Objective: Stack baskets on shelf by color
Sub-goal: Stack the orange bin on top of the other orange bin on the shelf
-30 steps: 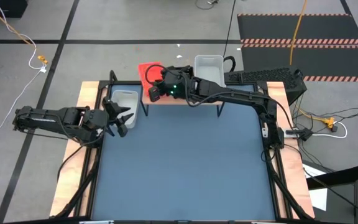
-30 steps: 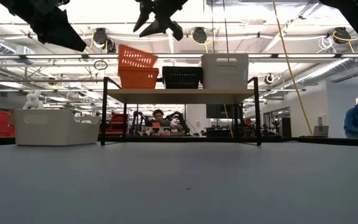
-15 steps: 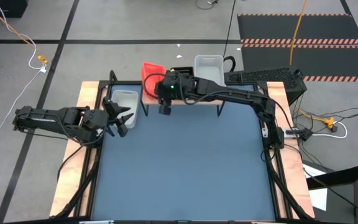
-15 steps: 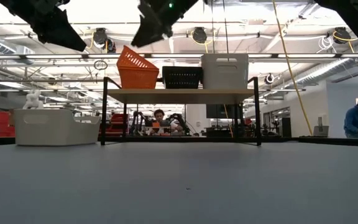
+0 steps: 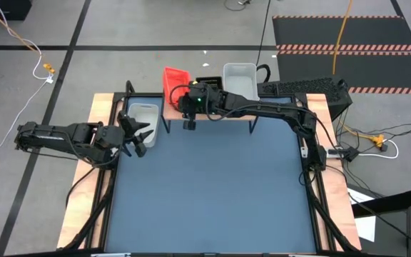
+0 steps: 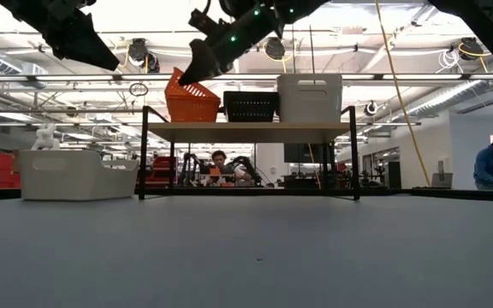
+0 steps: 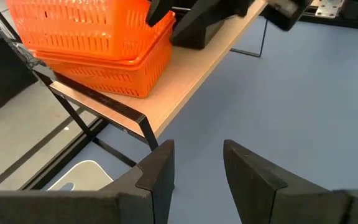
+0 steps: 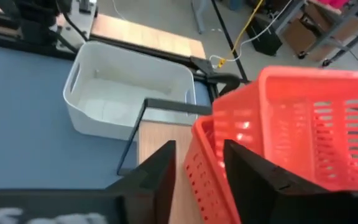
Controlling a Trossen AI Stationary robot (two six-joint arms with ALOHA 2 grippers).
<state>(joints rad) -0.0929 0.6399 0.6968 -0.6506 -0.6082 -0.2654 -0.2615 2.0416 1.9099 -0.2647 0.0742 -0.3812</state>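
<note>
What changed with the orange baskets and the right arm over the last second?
The top orange basket, lying level on the lower one a second ago, now sits tilted in it, raised on its left in the low view. The right gripper has drawn back over the shelf's front edge, beside that basket, not holding it. The left gripper, the black basket and both white baskets stayed put.

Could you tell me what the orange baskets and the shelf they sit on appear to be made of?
The orange baskets look like moulded plastic, with evenly slotted walls and a slight gloss. The shelf seems to have a pale, matte wooden top on thin black legs, probably metal.
</note>
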